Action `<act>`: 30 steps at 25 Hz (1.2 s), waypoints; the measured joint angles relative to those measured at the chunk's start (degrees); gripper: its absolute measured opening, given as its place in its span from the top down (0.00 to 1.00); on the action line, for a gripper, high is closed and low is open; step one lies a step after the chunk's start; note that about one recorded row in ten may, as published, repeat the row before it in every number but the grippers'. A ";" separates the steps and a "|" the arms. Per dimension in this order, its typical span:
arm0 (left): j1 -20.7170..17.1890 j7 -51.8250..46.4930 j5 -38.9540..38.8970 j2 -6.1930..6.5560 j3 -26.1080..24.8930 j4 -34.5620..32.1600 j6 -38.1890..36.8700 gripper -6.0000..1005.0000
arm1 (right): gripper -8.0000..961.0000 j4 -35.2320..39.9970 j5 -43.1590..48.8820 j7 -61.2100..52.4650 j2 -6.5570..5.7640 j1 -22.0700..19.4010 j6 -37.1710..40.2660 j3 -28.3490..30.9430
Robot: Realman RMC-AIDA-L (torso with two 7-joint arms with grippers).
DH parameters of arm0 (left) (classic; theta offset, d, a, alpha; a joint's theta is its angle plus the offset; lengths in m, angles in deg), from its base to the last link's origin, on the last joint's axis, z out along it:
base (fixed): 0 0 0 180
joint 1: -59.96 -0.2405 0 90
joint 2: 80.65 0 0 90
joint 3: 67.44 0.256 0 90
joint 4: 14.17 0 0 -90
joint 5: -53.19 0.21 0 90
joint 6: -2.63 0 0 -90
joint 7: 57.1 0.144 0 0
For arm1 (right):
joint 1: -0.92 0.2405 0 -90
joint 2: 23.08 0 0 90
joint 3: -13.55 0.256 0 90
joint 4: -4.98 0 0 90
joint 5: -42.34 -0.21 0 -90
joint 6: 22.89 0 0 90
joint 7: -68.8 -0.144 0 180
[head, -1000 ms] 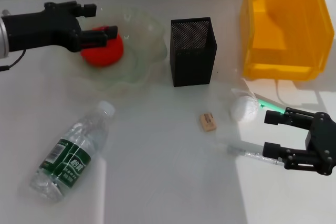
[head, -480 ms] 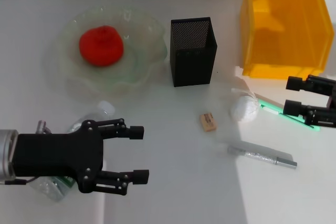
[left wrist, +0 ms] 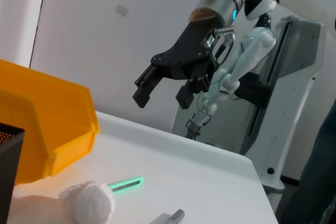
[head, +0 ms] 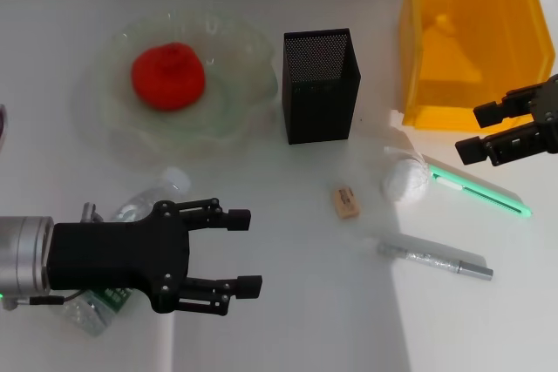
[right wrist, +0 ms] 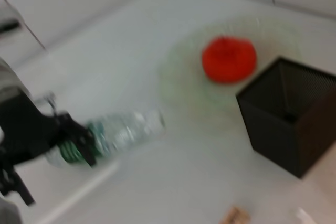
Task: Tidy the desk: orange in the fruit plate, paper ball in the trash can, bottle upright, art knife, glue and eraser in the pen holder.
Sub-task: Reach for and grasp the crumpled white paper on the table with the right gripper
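The orange lies in the pale-green fruit plate; both also show in the right wrist view, orange. The bottle lies on its side, mostly hidden under my open left gripper, which hovers over it. My right gripper hangs open in front of the orange-yellow trash can, above the green art knife. The paper ball, tan eraser and silver glue stick lie on the table. The black mesh pen holder stands upright in the middle.
The left wrist view shows the right gripper in the air beyond the trash can, the paper ball and the art knife. The table's right edge is close behind them. The right wrist view shows the bottle.
My left arm left the orange in the plate and came down over the bottle. My right gripper moved from the front right up and back toward the trash can.
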 joint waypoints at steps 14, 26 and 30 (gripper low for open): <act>0.85 -0.08 0.73 -0.07 0.50 2.20 2.85 0.16 | 0.19 6.73 19.06 -18.23 2.97 1.57 -13.88 -31.49; 0.95 -0.31 0.78 0.01 0.61 2.19 2.91 0.16 | 0.19 0.27 22.32 -22.62 3.01 2.93 -24.61 -40.86; 0.93 -0.42 0.82 0.03 0.61 2.19 2.91 0.16 | 0.19 -4.13 22.32 -22.76 3.07 5.26 -26.39 -42.23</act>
